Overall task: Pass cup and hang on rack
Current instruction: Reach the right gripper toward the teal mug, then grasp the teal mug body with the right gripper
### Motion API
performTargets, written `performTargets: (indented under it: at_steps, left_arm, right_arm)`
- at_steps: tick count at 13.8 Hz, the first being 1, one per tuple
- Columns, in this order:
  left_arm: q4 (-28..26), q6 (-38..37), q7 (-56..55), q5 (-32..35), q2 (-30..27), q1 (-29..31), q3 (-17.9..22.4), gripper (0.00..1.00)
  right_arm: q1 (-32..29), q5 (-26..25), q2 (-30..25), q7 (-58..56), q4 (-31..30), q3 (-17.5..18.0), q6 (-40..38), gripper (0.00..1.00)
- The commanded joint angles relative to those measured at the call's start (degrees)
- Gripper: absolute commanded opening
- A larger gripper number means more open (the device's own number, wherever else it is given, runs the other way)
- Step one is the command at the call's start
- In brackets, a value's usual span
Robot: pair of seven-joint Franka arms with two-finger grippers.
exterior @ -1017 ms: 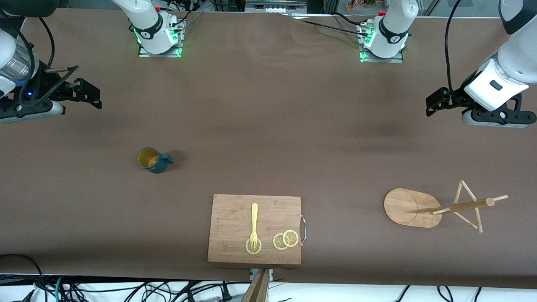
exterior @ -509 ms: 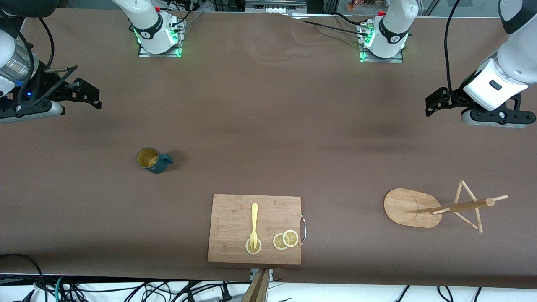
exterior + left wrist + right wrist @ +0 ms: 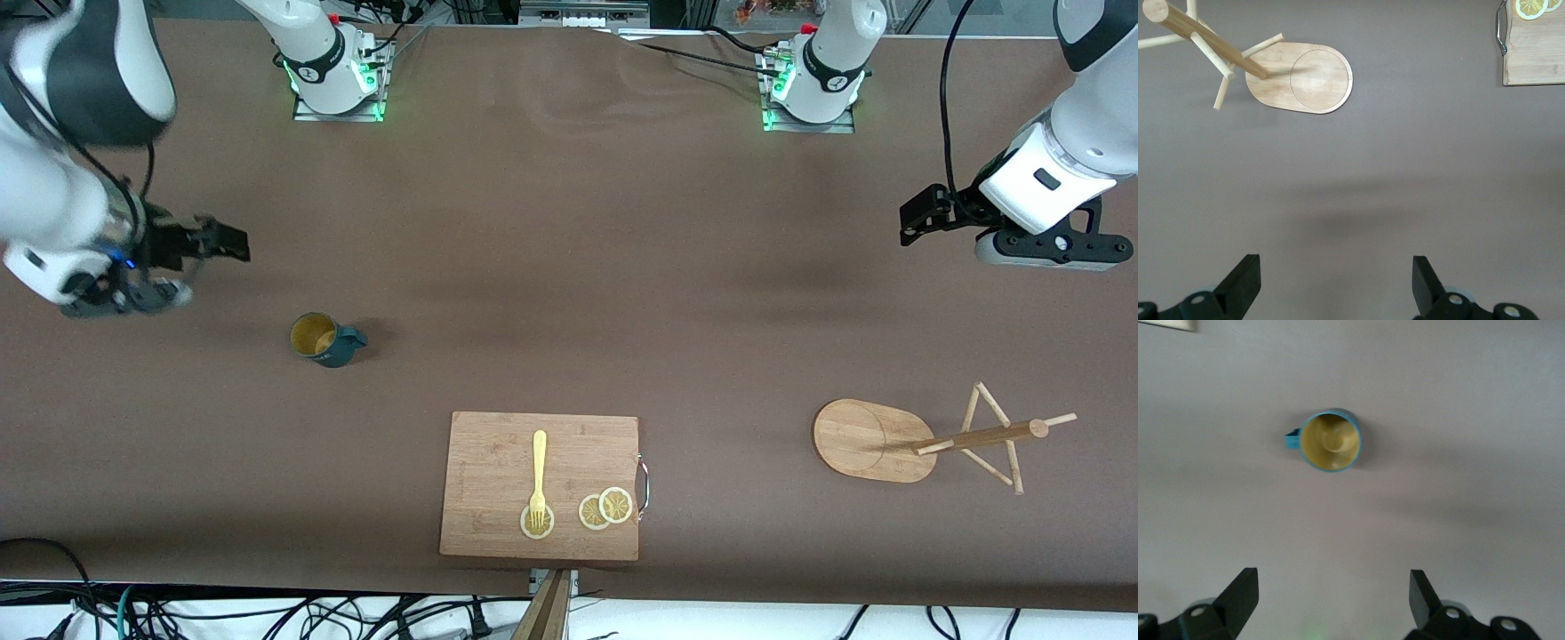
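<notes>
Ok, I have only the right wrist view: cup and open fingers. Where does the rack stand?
Observer: The rack stands toward the left arm's end, nearer the front camera than the cup.
Operator: And the left gripper, is it ready?
Observer: The left gripper waits over bare table at its own end, fingers open, holding nothing.
Operator: Anything between cup and rack?
Observer: A board with a fork and lemon slices, nearer the camera than the cup.

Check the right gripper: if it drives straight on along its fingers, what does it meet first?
Probably the bare table, a bit short of the cup. The right gripper is open, aimed down at the tabletop; the cup stands upright ahead of the fingers' line. Depth is uncertain.
</notes>
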Motion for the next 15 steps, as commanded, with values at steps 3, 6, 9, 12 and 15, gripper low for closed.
performTargets:
  at_steps: [3,6,9,12,15]
  left_arm:
    - [1.7,-1.4,0.7,-0.2,0.5,0.3,0.2,1.00]
    - [1.8,-1.4,0.7,-0.2,0.5,0.3,0.2,1.00]
    - [1.8,-1.4,0.9,-0.2,0.6,0.3,0.3,1.00]
    - [1.8,-1.4,0.9,-0.2,0.6,0.3,0.3,1.00]
    - [1.8,-1.4,0.9,-0.2,0.6,0.3,0.3,1.00]
  right_arm:
    - [-1.3,0.7,7.0,-2.8,-5.5,0.0,18.7,1.00]
    - [-1.3,0.9,10.8,-3.0,-6.2,0.1,23.6,1.00]
    - [-1.3,0.9,12.4,-2.9,-9.5,0.3,29.6,0.99]
    - [-1.3,1.0,12.2,-2.9,-12.7,0.4,30.5,0.99]
    - [-1.3,1.0,13.2,-2.9,-13.5,0.4,31.2,0.90]
